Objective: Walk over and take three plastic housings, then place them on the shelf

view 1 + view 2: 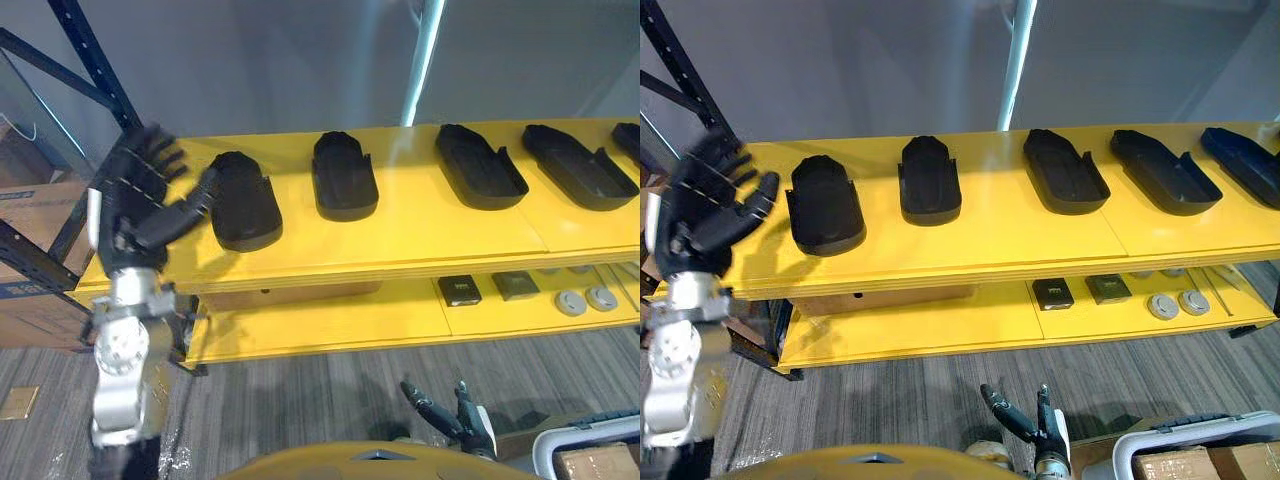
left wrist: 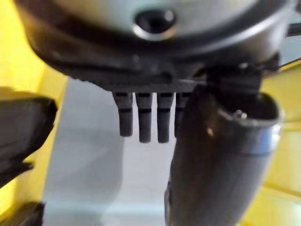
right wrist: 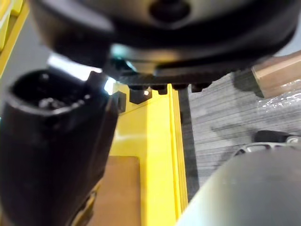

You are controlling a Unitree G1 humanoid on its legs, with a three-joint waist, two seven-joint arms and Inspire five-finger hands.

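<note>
Left hand (image 1: 140, 190) is spread wide open and empty at the shelf's (image 1: 400, 240) left end, just beside the end housing (image 1: 243, 205). The other housings (image 1: 344, 178) sit spaced out along the shelf. Right hand (image 1: 450, 412) hangs low with loose fingers.

The robot's dark left hand (image 1: 140, 190) is smeared by blur at the end of the yellow wooden shelf (image 1: 420, 235). The far-right black plastic housing (image 1: 630, 138) is cut off by the view's edge. On the lower yellow board (image 1: 330, 320), dark square pieces (image 1: 460, 290) and grey round discs (image 1: 585, 299) are too small to identify. A brown cardboard box (image 1: 25, 215) runs past the left edge
</note>
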